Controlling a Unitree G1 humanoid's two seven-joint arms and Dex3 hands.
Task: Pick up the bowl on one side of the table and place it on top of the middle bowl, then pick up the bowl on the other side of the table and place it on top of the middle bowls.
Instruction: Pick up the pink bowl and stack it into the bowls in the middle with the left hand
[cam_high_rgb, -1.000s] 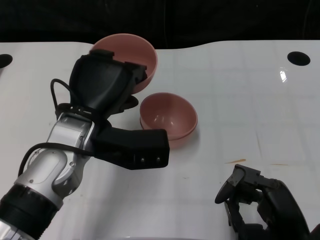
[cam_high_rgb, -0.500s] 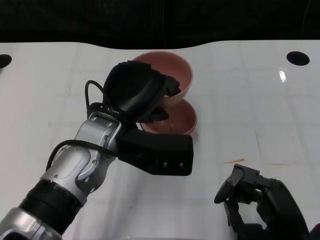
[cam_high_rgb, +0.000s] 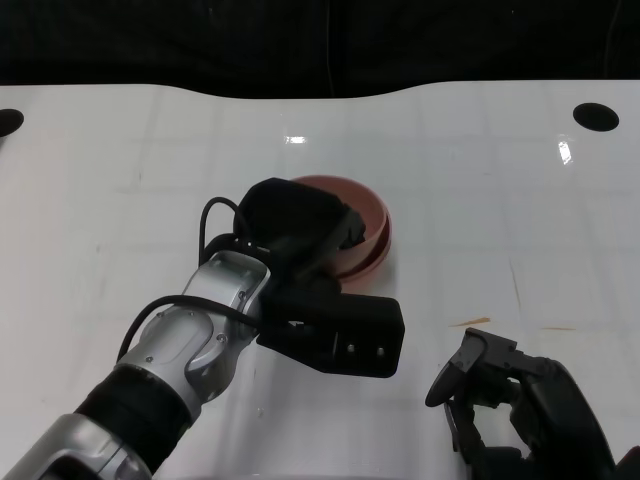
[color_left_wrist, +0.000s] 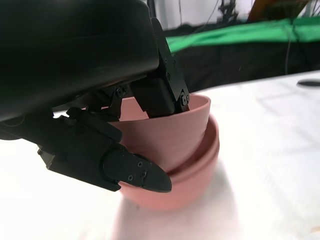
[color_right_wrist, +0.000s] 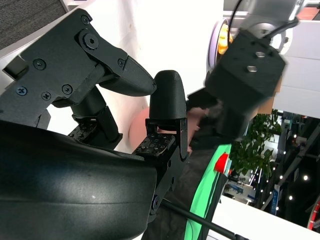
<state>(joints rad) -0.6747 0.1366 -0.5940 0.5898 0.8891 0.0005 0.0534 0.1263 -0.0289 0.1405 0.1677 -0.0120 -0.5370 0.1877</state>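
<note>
My left hand (cam_high_rgb: 298, 228) grips a pink bowl (cam_high_rgb: 368, 206) by its rim, with fingers (color_left_wrist: 163, 82) inside and the thumb (color_left_wrist: 134, 169) outside. That bowl (color_left_wrist: 167, 134) sits tilted inside the pink middle bowl (color_left_wrist: 192, 182), whose rim (cam_high_rgb: 386, 240) shows just under it near the table's middle. At the lower right my right hand (cam_high_rgb: 505, 395) is held above the table with fingers (color_right_wrist: 168, 100) closed together and nothing in them. My left hand hides most of both bowls in the head view.
The white table (cam_high_rgb: 500, 200) has a round black hole at the back right (cam_high_rgb: 597, 116) and another at the far left edge (cam_high_rgb: 8, 121). A small brown mark (cam_high_rgb: 470, 322) lies beyond the right hand. Beyond the back edge it is dark.
My left hand carried the pink bowl from the back left to the right and down into the middle bowl. The right hand stayed where it was.
</note>
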